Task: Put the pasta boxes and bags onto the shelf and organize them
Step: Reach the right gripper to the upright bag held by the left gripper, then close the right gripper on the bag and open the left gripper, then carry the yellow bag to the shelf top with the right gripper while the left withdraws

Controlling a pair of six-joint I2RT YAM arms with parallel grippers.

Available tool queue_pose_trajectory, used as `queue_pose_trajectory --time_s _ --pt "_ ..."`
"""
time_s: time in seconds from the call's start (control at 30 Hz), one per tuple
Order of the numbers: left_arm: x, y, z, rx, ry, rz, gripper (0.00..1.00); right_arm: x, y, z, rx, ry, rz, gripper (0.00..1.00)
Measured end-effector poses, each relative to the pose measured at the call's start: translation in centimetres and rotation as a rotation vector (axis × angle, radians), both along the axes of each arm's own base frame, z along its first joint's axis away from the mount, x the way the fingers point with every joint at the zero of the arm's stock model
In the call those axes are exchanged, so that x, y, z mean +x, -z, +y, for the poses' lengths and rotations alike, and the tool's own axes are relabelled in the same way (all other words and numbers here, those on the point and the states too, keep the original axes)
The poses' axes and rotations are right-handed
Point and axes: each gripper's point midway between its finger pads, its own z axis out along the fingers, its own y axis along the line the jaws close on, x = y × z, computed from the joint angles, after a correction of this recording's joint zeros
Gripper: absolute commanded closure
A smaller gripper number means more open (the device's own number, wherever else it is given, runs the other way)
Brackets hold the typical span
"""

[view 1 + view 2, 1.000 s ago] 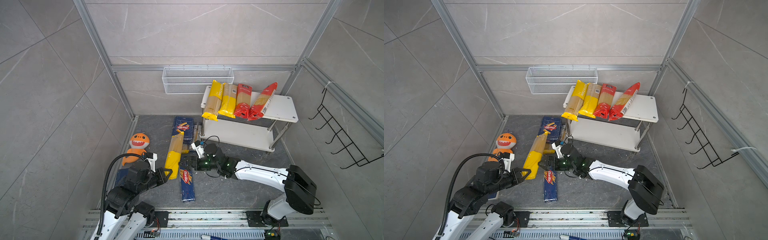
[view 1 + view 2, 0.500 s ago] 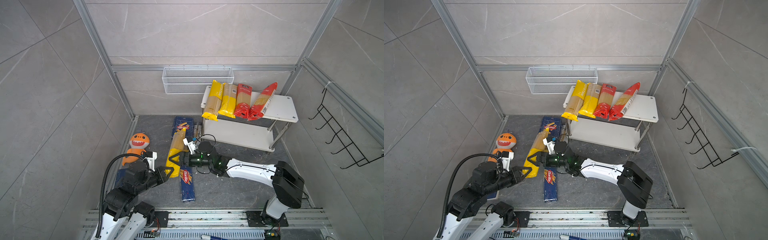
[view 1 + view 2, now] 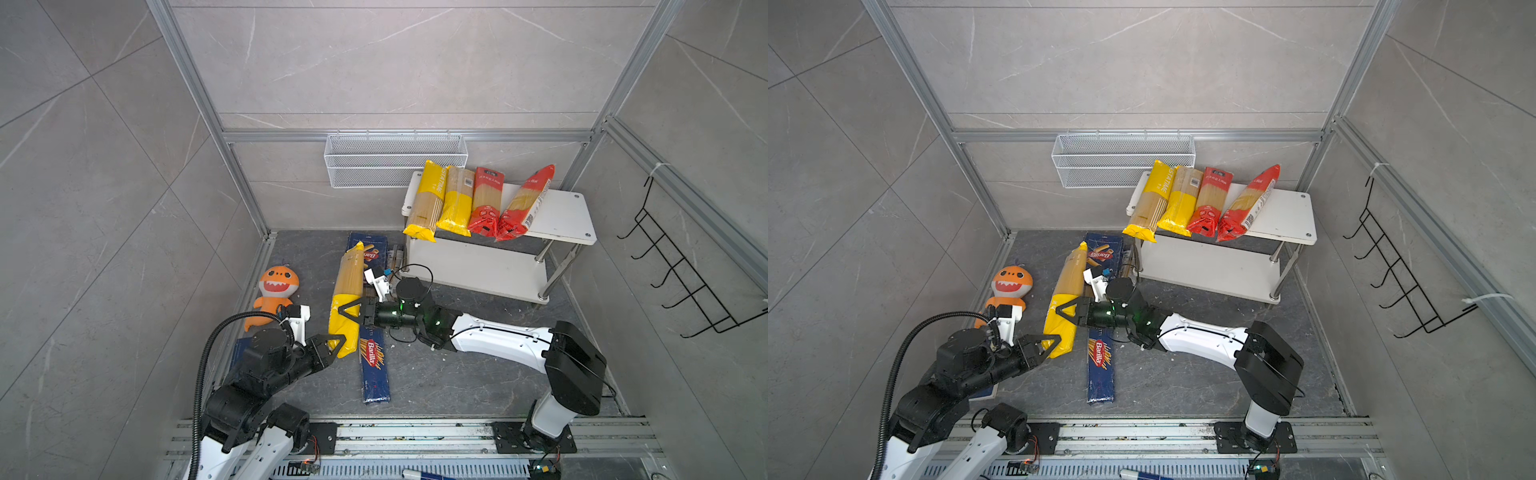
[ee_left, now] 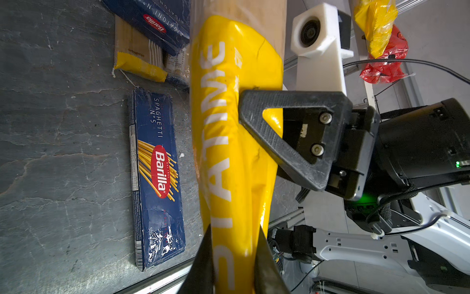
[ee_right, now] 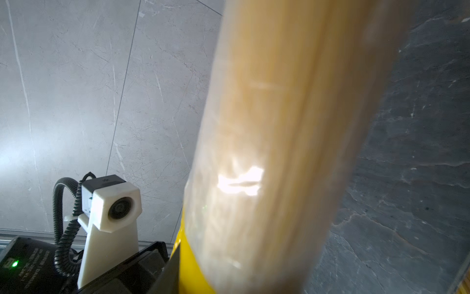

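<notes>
Pinching the yellow end of a long spaghetti bag (image 3: 348,286), the left gripper (image 3: 338,338) has a finger (image 4: 203,254) on either side of the film in the left wrist view. The right gripper (image 3: 340,309) is clamped across the same bag a little farther up its yellow part. Its near finger (image 4: 287,132) presses flat on the film and the other is hidden behind the bag. The bag runs lengthwise away from the arms, and its clear far end reaches over the wider Barilla box (image 3: 372,249), which lies flat on the dark counter (image 3: 449,382) just beside the shelf (image 3: 561,212). The narrow Barilla box (image 3: 375,365) lies flat on the counter right beside the held bag. Another yellow-ended bag (image 4: 137,56) lies partly under the wider box. On the shelf's top board, side by side and overhanging its front edge, lie a yellow bag (image 3: 426,203), a second yellow bag (image 3: 457,201), a red bag (image 3: 485,199) and a tilted red bag (image 3: 524,205). The lower board is bare
</notes>
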Motion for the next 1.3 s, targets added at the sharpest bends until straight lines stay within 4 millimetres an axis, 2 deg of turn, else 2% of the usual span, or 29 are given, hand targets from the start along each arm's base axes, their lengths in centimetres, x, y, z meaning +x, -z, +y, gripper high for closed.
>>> queue_pose_trajectory --time_s 0.17,0.2,0.27,0.43,0.57,0.73,0.97,1.03,1.07,1.17,1.3 --pt "0.0 -0.4 0.1 0.009 0.007 -0.041 0.34 -0.3 1.2 -0.4 -0.061 -0.001 0.029 0.81" --pt "0.0 -0.6 0.1 0.011 0.01 -0.053 0.3 -0.5 1.5 -0.6 -0.082 -0.004 0.035 0.82" --pt "0.2 -1.1 0.1 0.012 0.014 -0.08 0.25 -0.9 2.3 -1.1 -0.128 -0.012 0.043 0.83" --pt "0.0 -4.3 0.4 0.005 0.016 -0.193 0.17 -2.4 4.1 -2.2 -0.237 -0.04 0.061 0.85" --pt "-0.5 -6.7 1.4 0.024 -0.018 -0.274 0.11 -3.4 3.6 -3.4 -0.274 -0.054 0.059 0.87" --pt "-0.5 -7.2 2.7 0.079 -0.07 -0.3 0.1 -4.3 0.7 -5.1 -0.261 -0.056 0.024 0.88" --pt "0.2 -6.1 3.4 0.134 -0.105 -0.272 0.09 -5.9 -6.0 -7.9 -0.188 -0.052 -0.067 0.89" --pt "0.4 -5.9 3.3 0.141 -0.102 -0.262 0.04 -6.3 -7.9 -8.9 -0.178 -0.044 -0.098 0.89" --pt "0.6 -5.7 3.2 0.145 -0.1 -0.257 0.01 -6.5 -9.0 -9.4 -0.176 -0.036 -0.116 0.9" --pt "1.4 -5.0 2.6 0.16 -0.085 -0.236 0.0 -6.5 -12.2 -11.6 -0.203 0.017 -0.173 0.91" --pt "3.2 -3.8 1.1 0.173 -0.037 -0.18 0.0 -6.0 -16.7 -15.7 -0.263 0.142 -0.274 0.9"
